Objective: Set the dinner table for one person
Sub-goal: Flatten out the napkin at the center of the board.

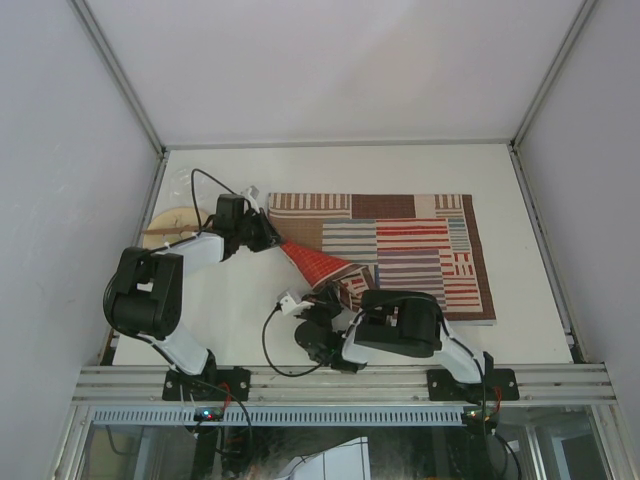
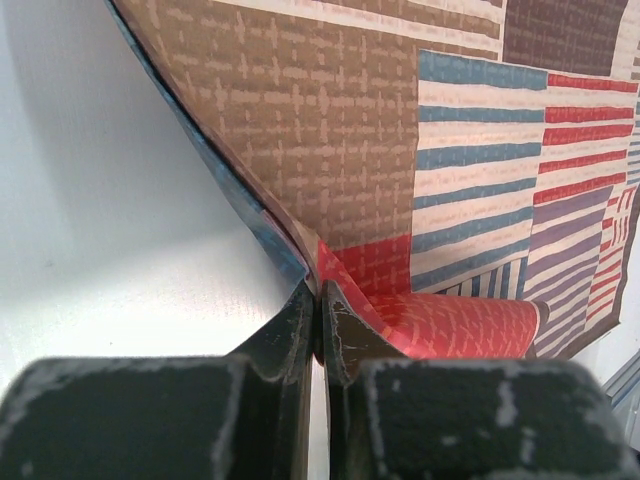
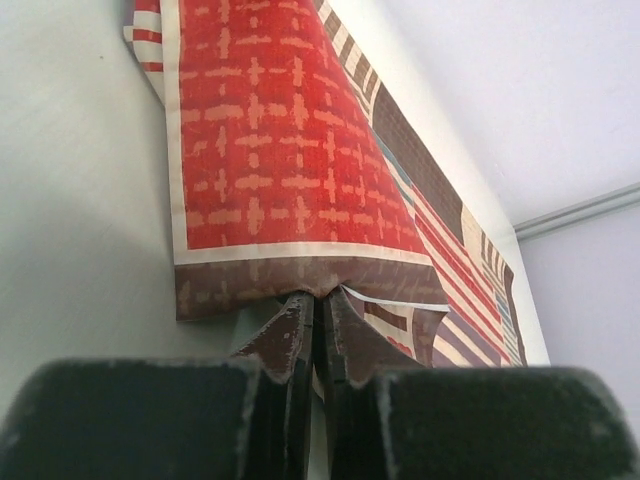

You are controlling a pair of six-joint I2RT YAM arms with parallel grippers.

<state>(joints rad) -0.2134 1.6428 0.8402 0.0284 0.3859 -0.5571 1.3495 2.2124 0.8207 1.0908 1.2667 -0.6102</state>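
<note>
The striped red, brown and blue placemat lies on the right half of the white dinner table. Its left end is lifted and folded over, showing a red face. My left gripper is shut on the placemat's left edge, and in the left wrist view the cloth is pinched between the jaws of that gripper. My right gripper is shut on the near-left corner. In the right wrist view the placemat's brown hem is pinched in its jaws, with the cloth stretching away over the table.
A round wooden plate lies at the table's left edge, partly behind the left arm. A black cable loops above the left arm. Aluminium rails edge the table at the front, and grey walls enclose the other three sides.
</note>
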